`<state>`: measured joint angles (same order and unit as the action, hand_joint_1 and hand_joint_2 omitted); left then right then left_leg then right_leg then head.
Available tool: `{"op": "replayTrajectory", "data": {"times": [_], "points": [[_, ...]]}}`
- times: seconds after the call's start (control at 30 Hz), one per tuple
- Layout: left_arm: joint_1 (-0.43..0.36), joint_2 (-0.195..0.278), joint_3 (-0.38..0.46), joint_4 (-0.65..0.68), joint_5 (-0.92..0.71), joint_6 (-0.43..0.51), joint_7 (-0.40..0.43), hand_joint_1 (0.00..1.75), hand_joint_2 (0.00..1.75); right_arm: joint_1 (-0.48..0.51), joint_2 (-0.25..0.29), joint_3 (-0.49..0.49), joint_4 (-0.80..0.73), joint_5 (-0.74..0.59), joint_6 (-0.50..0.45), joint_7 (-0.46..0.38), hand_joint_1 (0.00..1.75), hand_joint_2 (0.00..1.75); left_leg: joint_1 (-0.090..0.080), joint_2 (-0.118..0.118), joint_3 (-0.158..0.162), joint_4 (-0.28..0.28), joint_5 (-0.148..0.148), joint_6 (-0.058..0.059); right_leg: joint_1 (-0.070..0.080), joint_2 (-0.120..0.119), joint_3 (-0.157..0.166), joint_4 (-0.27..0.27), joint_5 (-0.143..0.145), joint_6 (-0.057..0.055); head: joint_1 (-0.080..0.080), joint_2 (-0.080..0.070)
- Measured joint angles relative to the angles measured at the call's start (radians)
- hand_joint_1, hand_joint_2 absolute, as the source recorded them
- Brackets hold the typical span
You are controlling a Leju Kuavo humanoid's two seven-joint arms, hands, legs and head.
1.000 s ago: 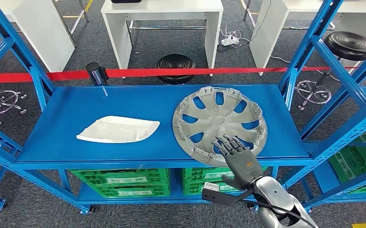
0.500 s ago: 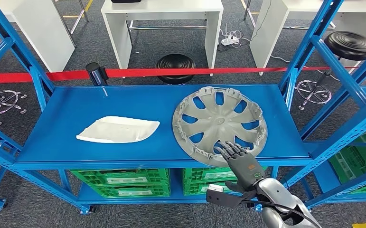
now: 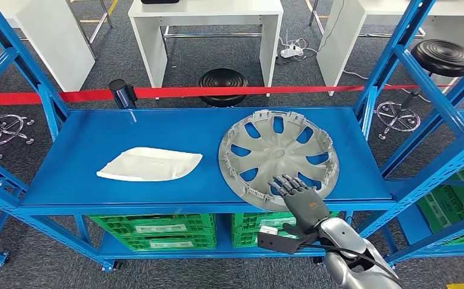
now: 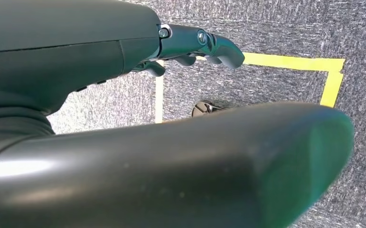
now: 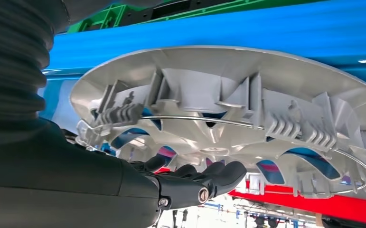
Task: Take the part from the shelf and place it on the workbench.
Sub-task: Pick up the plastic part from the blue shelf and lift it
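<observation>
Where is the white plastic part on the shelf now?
In the head view, the white plastic part lies flat on the left half of the blue shelf, apart from the grey wheel cover.

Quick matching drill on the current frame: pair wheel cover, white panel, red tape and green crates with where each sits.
Things:
1. wheel cover
2. white panel
3. red tape
4. green crates

Places:
A. stretched behind the shelf
B. shelf top, left part
C. on the lower level, under the shelf top
D. shelf top, right part, by the right robot hand

Pairs: 1-D, 2-B, 3-A, 4-C
</observation>
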<state>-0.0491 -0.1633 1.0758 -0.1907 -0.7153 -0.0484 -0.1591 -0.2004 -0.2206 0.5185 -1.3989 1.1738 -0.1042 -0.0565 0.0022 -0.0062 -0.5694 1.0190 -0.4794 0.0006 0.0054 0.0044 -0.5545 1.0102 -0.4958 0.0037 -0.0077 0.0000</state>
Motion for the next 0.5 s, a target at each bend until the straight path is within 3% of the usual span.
{"op": "replayTrajectory", "data": {"times": [0.5], "points": [[0.000, 0.000, 0.000, 0.000, -0.015, -0.003, 0.000, 0.00, 0.00, -0.090, 0.037, 0.040, 0.147, -0.025, 0.002, -0.005, 0.00, 1.75, 0.000, 0.000, 0.000, -0.001, 0.000, 0.000, 0.000, 0.000, 0.000, 0.000, 0.000, 0.000, 0.000, 0.000]]}}
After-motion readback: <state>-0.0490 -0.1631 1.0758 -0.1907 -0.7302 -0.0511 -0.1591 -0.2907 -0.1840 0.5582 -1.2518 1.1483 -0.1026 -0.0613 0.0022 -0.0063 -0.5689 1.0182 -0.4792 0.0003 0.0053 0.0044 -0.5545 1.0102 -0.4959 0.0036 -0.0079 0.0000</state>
